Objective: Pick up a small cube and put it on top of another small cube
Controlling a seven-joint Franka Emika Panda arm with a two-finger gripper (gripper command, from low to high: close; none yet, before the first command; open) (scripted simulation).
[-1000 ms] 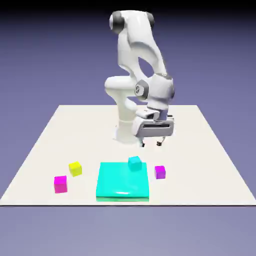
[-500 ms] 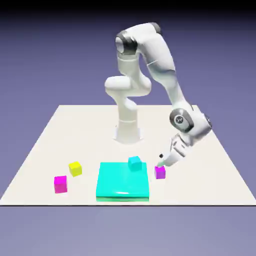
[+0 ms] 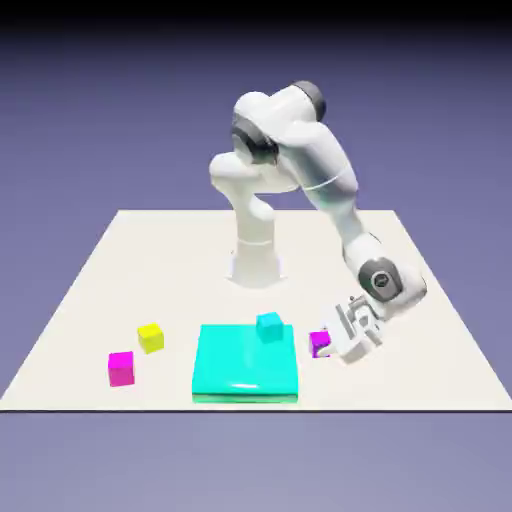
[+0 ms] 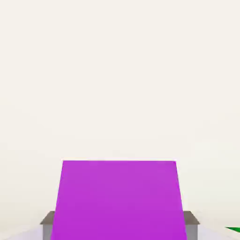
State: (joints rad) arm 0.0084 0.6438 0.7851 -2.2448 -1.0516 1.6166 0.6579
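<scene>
A small purple cube rests on the white table, just off the exterior view's right side of the flat teal slab. My gripper lies low and tilted beside the cube, reaching it from that view's right. In the hand view the purple cube fills the bottom middle. Grey fingertips press flush against both of its sides with no gap, so the gripper is shut on it. A small teal cube sits on the slab's far edge.
A yellow cube and a magenta cube lie on the table to the exterior view's left of the slab. The robot base stands behind. A green sliver shows at the hand view's bottom right corner.
The arm swung from near its base out to the purple cube, then dropped lower. The hand has tilted down so its fingers now flank the cube. No cube has shifted.
</scene>
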